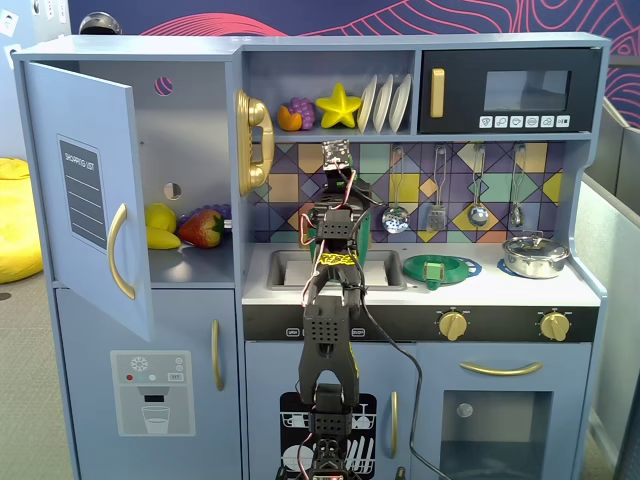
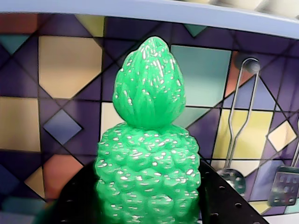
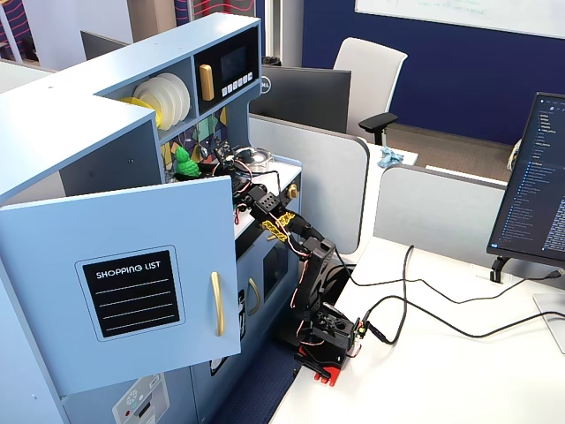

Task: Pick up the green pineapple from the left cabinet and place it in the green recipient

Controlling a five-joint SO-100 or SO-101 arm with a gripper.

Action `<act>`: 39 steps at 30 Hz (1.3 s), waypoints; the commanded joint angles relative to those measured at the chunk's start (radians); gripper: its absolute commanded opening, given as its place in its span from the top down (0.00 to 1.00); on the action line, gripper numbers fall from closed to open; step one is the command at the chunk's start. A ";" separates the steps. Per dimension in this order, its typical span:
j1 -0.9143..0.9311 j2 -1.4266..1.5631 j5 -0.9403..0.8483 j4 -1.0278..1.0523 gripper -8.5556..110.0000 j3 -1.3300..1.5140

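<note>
Gripper (image 3: pixel 196 165): clamped on the green pineapple (image 2: pixel 149 154); wrist view shows black fingers (image 2: pixel 224 200) hugging both sides of its lower body
Pineapple position: held upright, leafy crown up, lifted in front of the tiled backsplash (image 2: pixel 70 65), above the counter and clear of it; visible in a fixed view (image 3: pixel 184 162) just past the open door's top edge
Left cabinet (image 1: pixel 185 150): door (image 1: pixel 85 190) swung wide open; yellow fruit (image 1: pixel 160 222) and a strawberry (image 1: pixel 203 228) lie on its shelf, pineapple no longer inside
Arm (image 1: pixel 330 330): stretched up from its base in front of the kitchen, wrist over the sink (image 1: pixel 290 268)
Green recipient: partly hidden behind the arm; a dark-green edge (image 1: pixel 366 235) shows at the sink; cannot tell its rim clearly
Grip logic: low grasp keeps the fruit vertical, so it should drop base-first
Stage, judged: pick done, carry under way; release into the cup not yet done
Risk: bumpy, glossy plastic could twist in the fingers
</note>
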 commanded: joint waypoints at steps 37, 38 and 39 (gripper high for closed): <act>0.032 0.939 -0.083 0.580 0.80 0.914; 0.034 0.977 -0.058 0.604 0.81 0.966; 0.034 1.012 -0.038 0.638 0.81 1.017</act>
